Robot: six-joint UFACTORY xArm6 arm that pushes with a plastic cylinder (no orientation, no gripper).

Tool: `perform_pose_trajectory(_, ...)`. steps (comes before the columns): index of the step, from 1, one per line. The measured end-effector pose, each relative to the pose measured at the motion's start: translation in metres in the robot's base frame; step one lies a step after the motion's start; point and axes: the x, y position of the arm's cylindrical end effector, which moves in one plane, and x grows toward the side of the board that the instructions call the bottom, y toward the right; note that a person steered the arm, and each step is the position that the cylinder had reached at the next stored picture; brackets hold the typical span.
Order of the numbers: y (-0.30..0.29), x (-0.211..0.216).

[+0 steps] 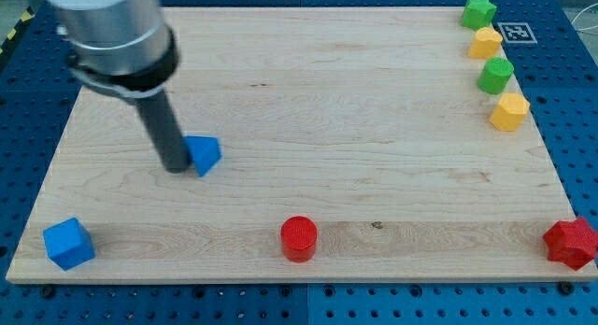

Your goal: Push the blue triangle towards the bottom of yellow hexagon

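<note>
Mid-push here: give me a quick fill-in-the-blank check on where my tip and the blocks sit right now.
My tip is against the blue triangle on the view's ____ side.
The red cylinder sits near the view's ____ edge.
The yellow hexagon lies just below a ____ block.
The blue cube sits in the view's bottom-____ corner.

Missing words: left; bottom; green; left
</note>
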Motion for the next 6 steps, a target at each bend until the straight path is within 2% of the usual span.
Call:
perform_pose_trajectory(2, 0.111, 0.0)
perform_pose_trajectory(4, 0.091, -0.002)
perform_pose_trajectory(6, 0.083, -0.036)
